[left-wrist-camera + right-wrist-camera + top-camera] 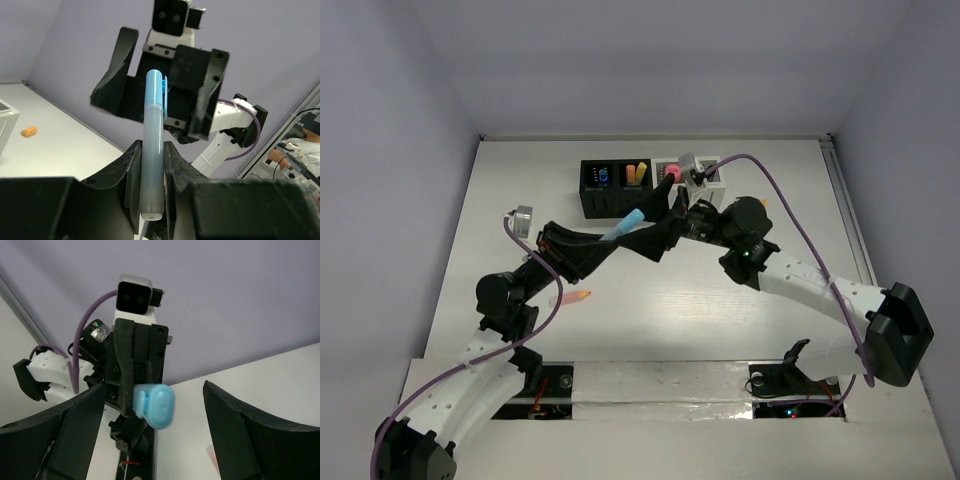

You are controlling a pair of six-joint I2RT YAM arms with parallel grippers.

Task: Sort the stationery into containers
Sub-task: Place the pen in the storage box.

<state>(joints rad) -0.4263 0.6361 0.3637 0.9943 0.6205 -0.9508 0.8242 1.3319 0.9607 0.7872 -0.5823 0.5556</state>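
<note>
Step in hand, as judged: a mid-air handover of the pen (pixel 152 110). The left gripper (pixel 152 147) is clamping the lower barrel and presenting the capped end above the table, in front of the containers (pixel 605 203). The right gripper (pixel 155 420) is facing it with jaws standing wide; the cap is showing between them, no contact visible. The next move is calling for the right fingers closing squarely on the cap end before the left lets go; a skewed bite risks a drop.
</note>
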